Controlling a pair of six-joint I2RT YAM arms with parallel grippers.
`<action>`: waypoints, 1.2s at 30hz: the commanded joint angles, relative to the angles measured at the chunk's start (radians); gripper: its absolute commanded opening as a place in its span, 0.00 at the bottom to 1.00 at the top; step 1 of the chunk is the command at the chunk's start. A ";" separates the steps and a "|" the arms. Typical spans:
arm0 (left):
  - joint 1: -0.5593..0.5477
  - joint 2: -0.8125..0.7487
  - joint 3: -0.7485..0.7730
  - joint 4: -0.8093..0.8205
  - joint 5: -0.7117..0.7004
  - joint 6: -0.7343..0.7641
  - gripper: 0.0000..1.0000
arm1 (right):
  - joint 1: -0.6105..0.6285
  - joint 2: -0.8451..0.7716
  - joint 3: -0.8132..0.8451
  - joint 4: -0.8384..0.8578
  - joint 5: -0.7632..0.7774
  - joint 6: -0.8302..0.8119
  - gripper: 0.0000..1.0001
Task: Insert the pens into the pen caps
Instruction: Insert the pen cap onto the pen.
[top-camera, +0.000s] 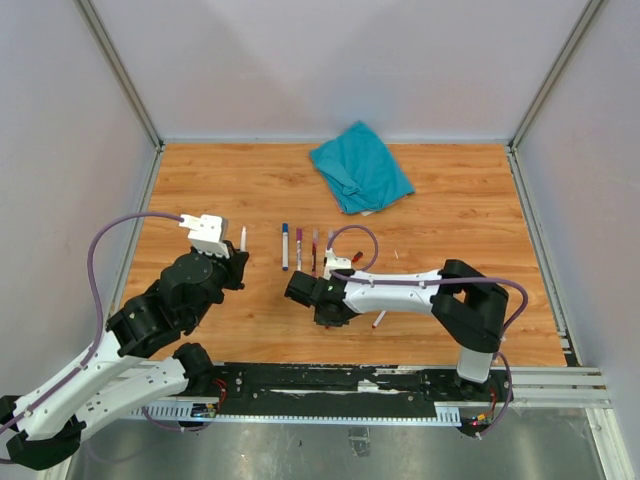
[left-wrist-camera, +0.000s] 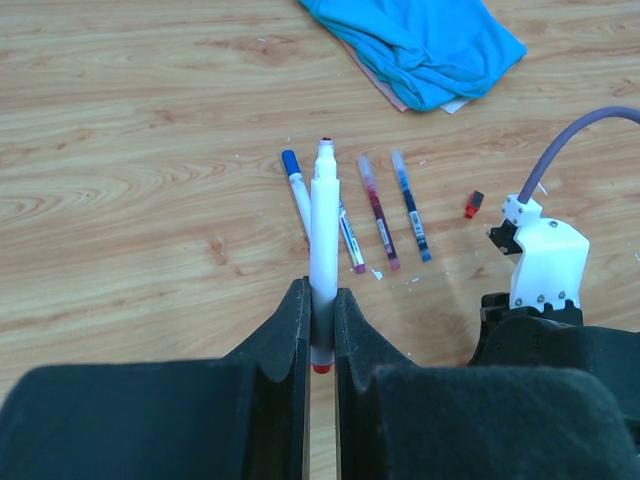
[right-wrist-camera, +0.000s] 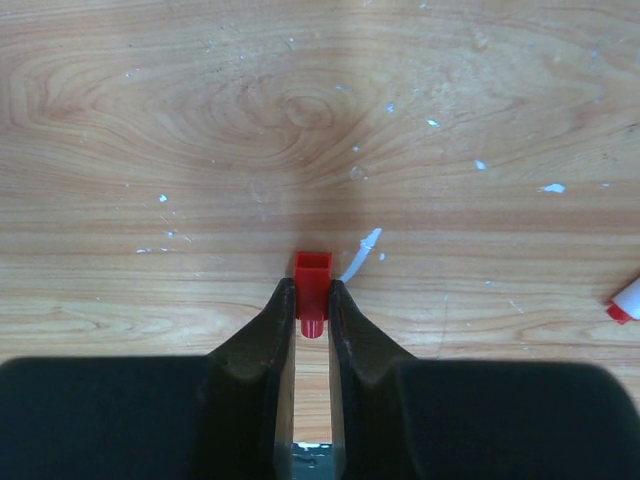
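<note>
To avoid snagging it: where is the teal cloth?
Top view: the teal cloth lies far on the table, right of centre, beyond the row of pens.

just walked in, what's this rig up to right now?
It's capping pens. The left fingers are shut on a white pen, which sticks out ahead of them. The right fingers pinch a red cap down at the wooden table. Four more pens lie in a row between the arms, and another small cap sits loose beside them. The held pen and cap are apart and not yet joined.
</note>
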 joint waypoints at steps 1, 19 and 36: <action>0.005 0.002 0.012 0.039 0.030 0.005 0.00 | -0.004 -0.096 -0.052 0.037 0.066 -0.097 0.01; 0.005 0.116 -0.016 0.192 0.239 -0.013 0.01 | -0.005 -0.573 -0.372 0.624 -0.142 -0.752 0.01; -0.097 0.185 -0.150 0.518 0.299 -0.178 0.01 | -0.359 -0.987 -0.708 0.895 -0.412 -0.676 0.00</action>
